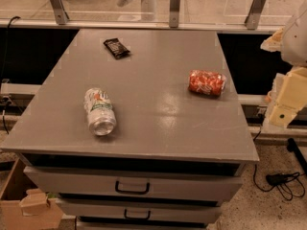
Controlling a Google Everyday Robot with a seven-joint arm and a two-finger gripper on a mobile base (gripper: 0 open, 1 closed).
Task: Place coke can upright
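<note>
The coke can point(206, 83) is red with white lettering and lies on its side on the right part of the grey cabinet top point(153, 56), its long axis running left to right. My gripper point(286, 102) is a cream-coloured block at the right edge of the view, beyond the cabinet's right edge and to the right of the can. It is apart from the can and holds nothing that I can see.
A silver-white can with a green and orange label point(99, 111) lies on its side at the front left. A dark snack packet point(116, 48) lies at the back. Drawers with black handles point(132, 188) are below. A cardboard box point(29, 205) and cables point(283, 181) are on the floor.
</note>
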